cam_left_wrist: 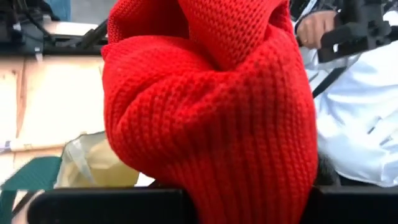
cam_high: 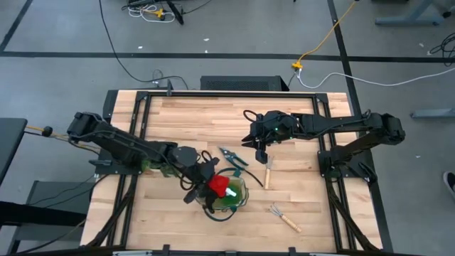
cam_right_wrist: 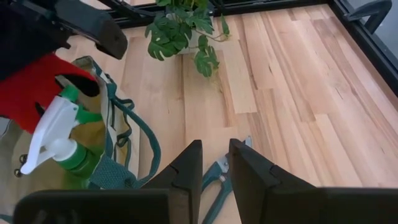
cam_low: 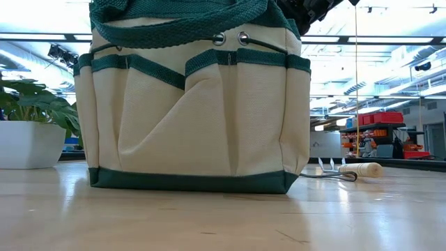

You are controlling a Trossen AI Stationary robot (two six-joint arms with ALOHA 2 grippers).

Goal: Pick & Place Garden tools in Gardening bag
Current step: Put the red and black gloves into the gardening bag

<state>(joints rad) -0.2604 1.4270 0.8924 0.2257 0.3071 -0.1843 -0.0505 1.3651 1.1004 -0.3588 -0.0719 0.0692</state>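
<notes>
Pale wooden planking forms the work table (cam_high: 213,117), framed by dark rails, and the gardening bag (cam_high: 229,194) stands near its front edge, serving as the reference for everything else. Seen from table height, the bag sits upright on its flat base with outer pockets facing forward, so its mouth stays open to loading from above. Inside it, the green spray bottle (cam_right_wrist: 59,143) stands nozzle-up, which keeps the white trigger clear of the rim. Directly over the bag's mouth, the left gripper (cam_high: 201,176) is clamped on the red gloves (cam_left_wrist: 211,106); the knit bunches around the fingers and hangs down toward the opening, apparently positioned so that a release would drop the gloves straight in. The right gripper (cam_right_wrist: 214,165) hovers behind the bag and to its right, fingers close together with only a narrow gap between them and nothing held, poised above the pruning shears (cam_high: 232,156), which lie flat on the table just behind the bag. One wooden-handled rake (cam_high: 269,171) lies to the right of the bag, the other (cam_high: 285,217) farther right and nearer the front edge; both rest flat, handles accessible. A leafy plant (cam_right_wrist: 183,28) stands on the bag's far side from the right gripper.
</notes>
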